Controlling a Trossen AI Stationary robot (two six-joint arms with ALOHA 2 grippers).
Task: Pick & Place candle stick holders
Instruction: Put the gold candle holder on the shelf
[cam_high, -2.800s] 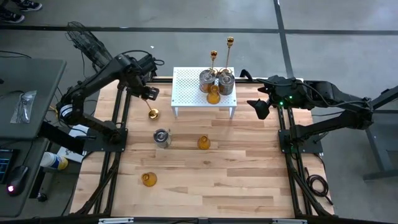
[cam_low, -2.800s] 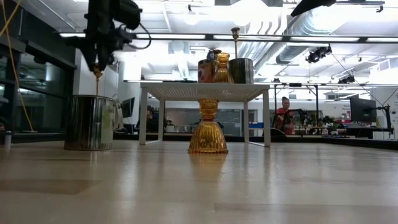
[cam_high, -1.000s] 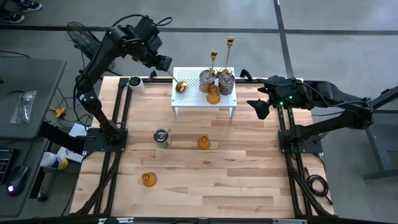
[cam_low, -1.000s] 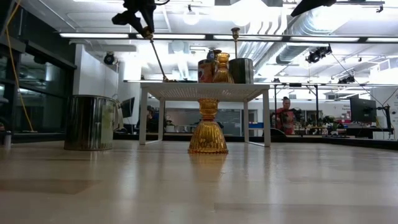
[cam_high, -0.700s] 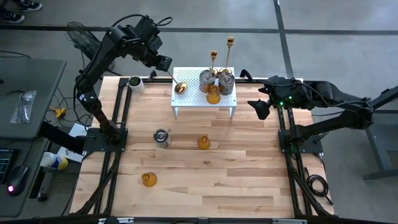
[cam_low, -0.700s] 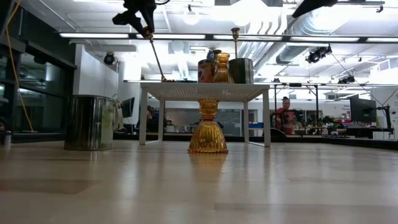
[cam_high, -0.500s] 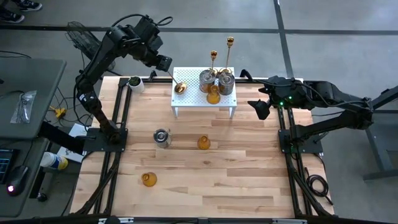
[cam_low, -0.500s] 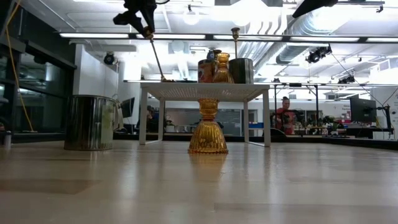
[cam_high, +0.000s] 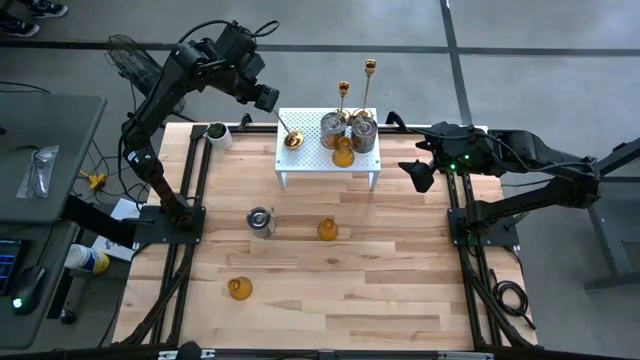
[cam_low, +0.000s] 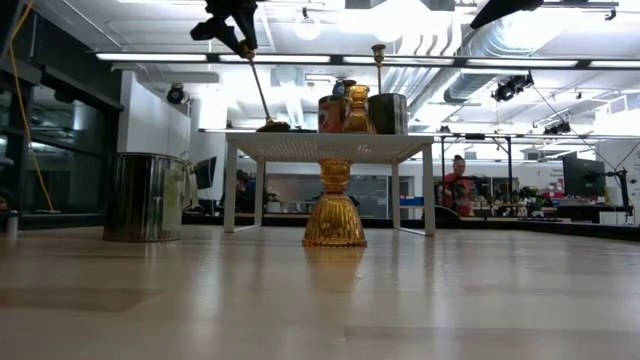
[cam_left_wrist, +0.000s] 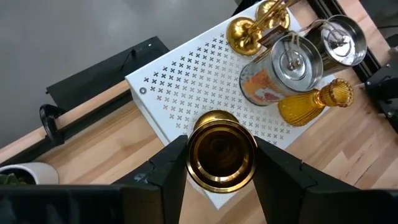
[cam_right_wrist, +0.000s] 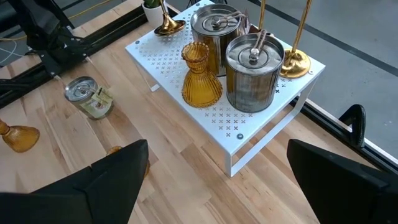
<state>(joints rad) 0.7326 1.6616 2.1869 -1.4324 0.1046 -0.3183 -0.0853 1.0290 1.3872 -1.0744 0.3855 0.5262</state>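
My left gripper (cam_high: 268, 100) hangs over the far left corner of the white perforated rack (cam_high: 305, 160), shut on a slim gold candle stick holder (cam_high: 291, 139). The holder's round base (cam_low: 272, 126) is at the rack top, the stem slanting up to the fingers. On the rack stand two more gold sticks (cam_high: 343, 92), two silver cups (cam_high: 333, 128) and an amber glass holder (cam_high: 343, 153). A silver cup (cam_high: 260, 220) and two amber holders (cam_high: 327, 230) (cam_high: 239, 289) stand on the wooden table. My right gripper (cam_high: 418, 175) waits open at the table's right edge. My left gripper pinches the gold holder's top end (cam_low: 246, 52) between its two fingers (cam_left_wrist: 171, 171), coming from above and the far left, slanting down along the stem. The holder is tilted, base lowest, at the rack's perforated top (cam_left_wrist: 186, 93); whether the base touches it, I cannot tell.
A white cup with a plant (cam_high: 217, 133) stands at the table's far left corner, next to the rack. Dark frame rails (cam_high: 190, 190) run along both table sides. Bare wood lies in the near half of the table (cam_high: 350, 300).
My left gripper has risen, tipped and moved from the rack's left side to over its far left corner. The gold holder's base has moved from beside the rack to the rack top, and the stem slants more.
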